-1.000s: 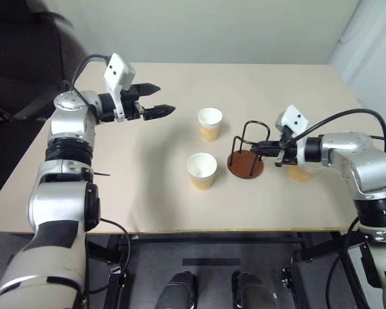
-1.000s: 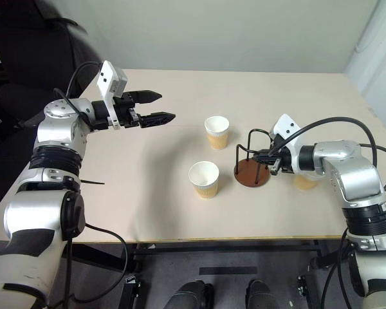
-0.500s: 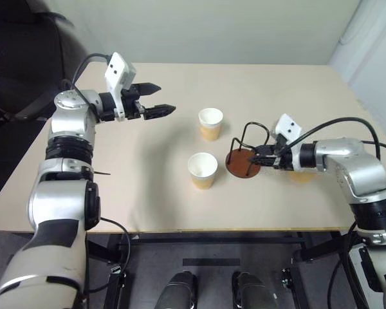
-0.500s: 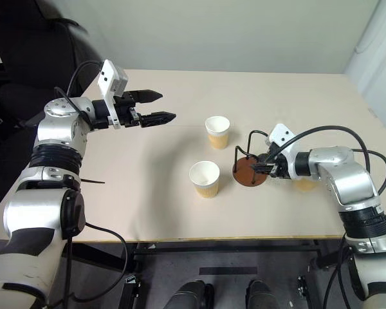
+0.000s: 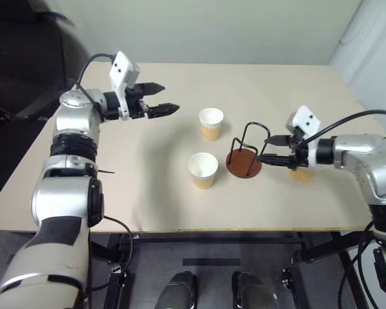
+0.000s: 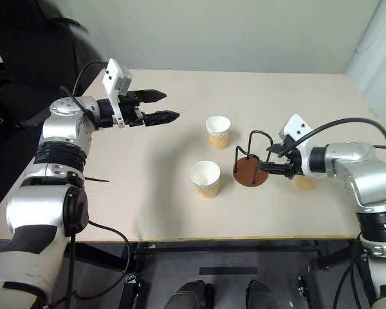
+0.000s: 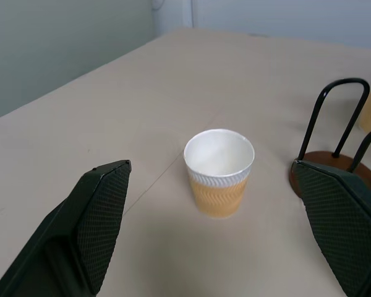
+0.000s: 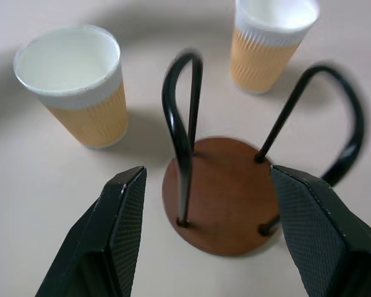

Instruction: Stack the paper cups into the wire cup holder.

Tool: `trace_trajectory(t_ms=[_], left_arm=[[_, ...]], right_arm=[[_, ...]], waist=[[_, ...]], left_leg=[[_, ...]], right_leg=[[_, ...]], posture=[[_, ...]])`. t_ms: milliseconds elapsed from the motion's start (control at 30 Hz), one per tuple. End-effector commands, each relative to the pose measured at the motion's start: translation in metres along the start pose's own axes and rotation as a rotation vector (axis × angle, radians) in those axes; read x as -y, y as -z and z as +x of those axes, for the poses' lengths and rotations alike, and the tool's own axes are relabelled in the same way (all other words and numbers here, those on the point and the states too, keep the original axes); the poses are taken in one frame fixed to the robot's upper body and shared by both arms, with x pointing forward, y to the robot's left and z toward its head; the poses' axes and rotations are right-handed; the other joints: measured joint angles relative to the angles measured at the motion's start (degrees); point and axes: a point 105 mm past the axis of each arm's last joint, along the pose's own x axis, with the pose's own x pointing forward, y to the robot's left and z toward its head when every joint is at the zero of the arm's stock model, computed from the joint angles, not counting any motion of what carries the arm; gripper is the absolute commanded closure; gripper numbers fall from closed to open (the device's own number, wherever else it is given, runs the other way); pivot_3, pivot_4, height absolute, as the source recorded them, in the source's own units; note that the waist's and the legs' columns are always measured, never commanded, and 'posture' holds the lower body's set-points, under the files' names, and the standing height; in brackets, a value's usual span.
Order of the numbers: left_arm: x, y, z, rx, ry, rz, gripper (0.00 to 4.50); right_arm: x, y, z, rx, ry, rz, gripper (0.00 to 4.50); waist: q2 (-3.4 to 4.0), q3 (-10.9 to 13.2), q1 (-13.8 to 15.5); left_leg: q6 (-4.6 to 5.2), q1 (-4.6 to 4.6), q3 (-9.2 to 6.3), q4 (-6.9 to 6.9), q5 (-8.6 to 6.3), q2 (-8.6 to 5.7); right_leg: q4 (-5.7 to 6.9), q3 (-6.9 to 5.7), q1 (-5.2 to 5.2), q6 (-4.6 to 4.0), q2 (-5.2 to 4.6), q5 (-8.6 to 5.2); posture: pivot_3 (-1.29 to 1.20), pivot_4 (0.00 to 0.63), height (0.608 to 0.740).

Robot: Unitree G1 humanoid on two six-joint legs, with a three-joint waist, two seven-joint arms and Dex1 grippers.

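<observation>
Since a second ago, the right pincer (image 5: 271,149) has let go of the wire cup holder (image 5: 246,153) and drawn back a little toward the table's right side; its fingers, then closed on the wire, now stand partway apart, holding nothing, just beside the holder's right side. Holder stands upright on its round brown base, empty, wire loops rising above it.

Left pincer (image 5: 161,98) hangs above the table (image 5: 148,193), wide open and empty, pointing toward the far cup (image 5: 210,123), well apart from it. Bare table surface lies between them.

Three paper cups, all upright, mouths up:
- far cup: behind and left of the holder, a gap between.
- near cup (image 5: 202,170): left of the holder's base, near but apart from it.
- third cup (image 5: 301,174): right of the holder, mostly hidden behind the right forearm; whether it touches the arm, cannot tell.

All things sit in the middle-right part of the table, well clear of the front edge. Left half of the table offers open room. Right edge is close to the right arm.
</observation>
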Motion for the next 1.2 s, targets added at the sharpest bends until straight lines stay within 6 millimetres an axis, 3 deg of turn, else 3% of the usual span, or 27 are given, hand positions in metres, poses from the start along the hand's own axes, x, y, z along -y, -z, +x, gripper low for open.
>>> trace_trajectory(t_ms=[33, 167, 333, 667, 967, 1200], left_arm=[[0.004, -0.016, 0.006, 0.006, 0.032, 0.061, 0.00], [0.007, -0.011, 0.014, -0.071, 0.043, 0.206, 0.00], [0.013, 0.009, 0.033, -0.301, 0.073, 0.578, 0.00], [0.021, 0.002, 0.066, -0.361, 0.047, 0.976, 0.00], [0.031, 0.011, 0.077, -0.380, 0.097, 1.029, 0.00], [0.038, 0.020, 0.080, -0.362, 0.134, 0.877, 0.00]], right_arm=[[0.001, -0.032, -0.019, 0.090, 0.063, -0.069, 1.33], [0.010, -0.048, -0.028, 0.151, 0.127, -0.073, 1.33], [0.023, -0.054, -0.035, 0.167, 0.190, -0.080, 1.33], [0.026, -0.057, -0.037, 0.174, 0.211, -0.094, 1.33], [0.028, -0.056, -0.040, 0.160, 0.221, -0.099, 1.33], [0.021, -0.074, -0.048, 0.197, 0.158, -0.149, 1.33]], waist=[[0.00, 0.00, -0.09], [-0.01, 0.00, -0.11], [-0.02, 0.00, 0.14], [-0.05, 0.03, 0.27], [-0.06, 0.05, 0.38], [-0.07, 0.05, 0.58]], left_leg=[[0.00, 0.01, 0.02, 0.00, 0.00, -0.01], [0.00, 0.02, 0.02, 0.01, 0.00, 0.00], [0.04, 0.04, -0.05, 0.06, -0.01, -0.02], [0.11, -0.01, 0.03, 0.01, -0.11, -0.04], [0.03, -0.03, 0.05, 0.02, -0.17, -0.02], [0.04, -0.04, 0.16, 0.05, -0.17, -0.07]], right_leg=[[0.01, 0.01, 0.00, -0.01, 0.01, 0.00], [0.02, 0.05, -0.02, 0.03, 0.01, 0.02], [0.01, 0.04, 0.02, 0.08, 0.01, 0.05], [-0.06, 0.09, -0.03, 0.15, -0.05, 0.08], [-0.03, 0.14, -0.10, 0.15, -0.01, 0.08], [0.00, 0.12, -0.09, 0.15, 0.04, 0.08]], posture=[[0.00, 0.150, 0.740], [0.00, 0.150, 0.740], [0.00, 0.150, 0.740], [0.00, 0.150, 0.740], [0.00, 0.150, 0.740], [0.00, 0.150, 0.740]])
